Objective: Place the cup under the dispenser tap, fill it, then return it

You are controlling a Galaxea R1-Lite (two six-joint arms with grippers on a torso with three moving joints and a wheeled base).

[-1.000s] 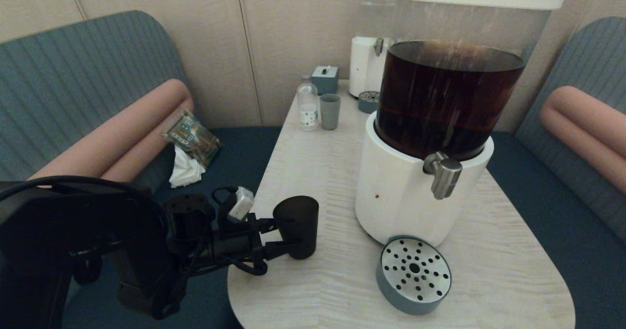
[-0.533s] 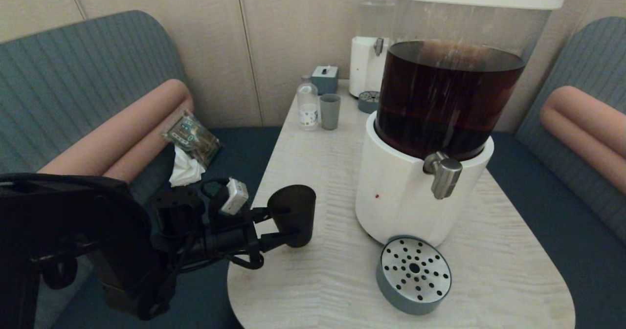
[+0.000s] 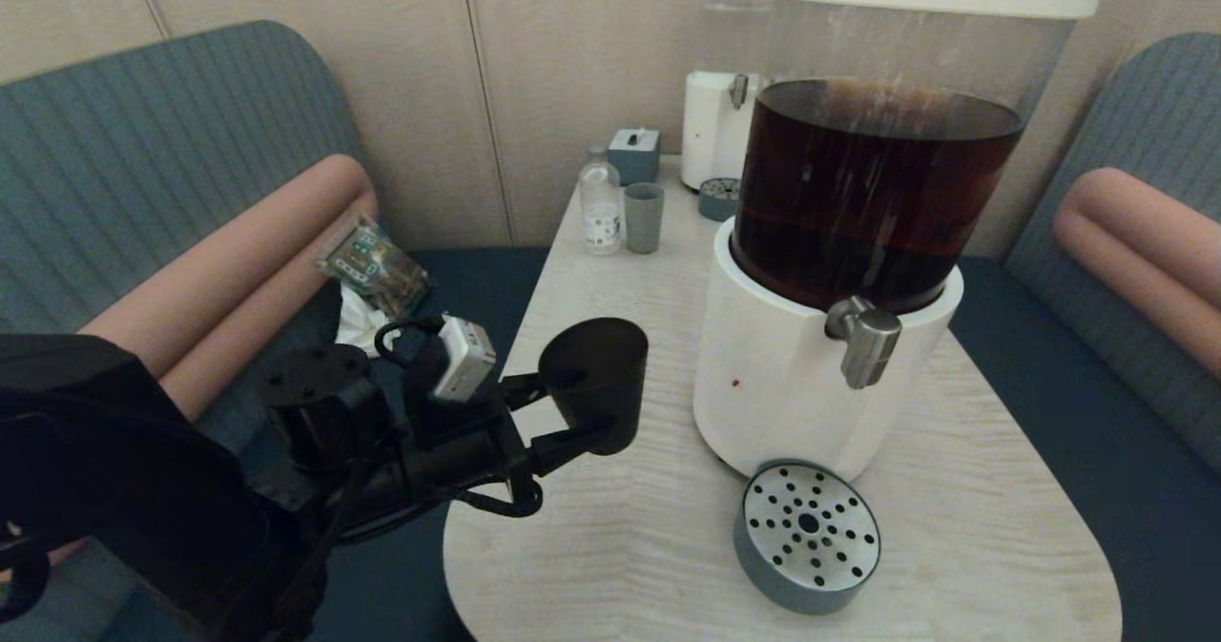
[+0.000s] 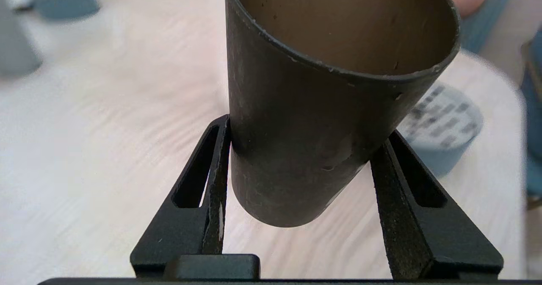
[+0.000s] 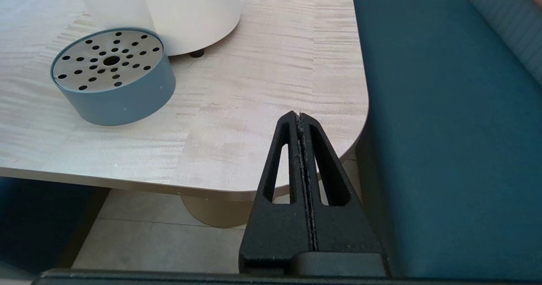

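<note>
The matte black cup hangs tilted above the table's left part, its base clear of the wood. My left gripper is shut on the cup from the left side. In the left wrist view the cup sits between both fingers of that gripper, and the inside looks empty. The brushed-steel dispenser tap juts from the white-based dispenser, well to the right of the cup. A round grey drip tray lies below the tap. My right gripper is shut and empty, low by the table's near right corner.
At the table's far end stand a pale grey-blue tumbler, a small bottle, a small box and a clear-tank dispenser. A snack bag lies on the left bench. The right wrist view shows the drip tray and blue bench seat.
My left gripper has lifted the cup off the table and carried it up and a little rightward toward the dispenser. The right arm has not moved.
</note>
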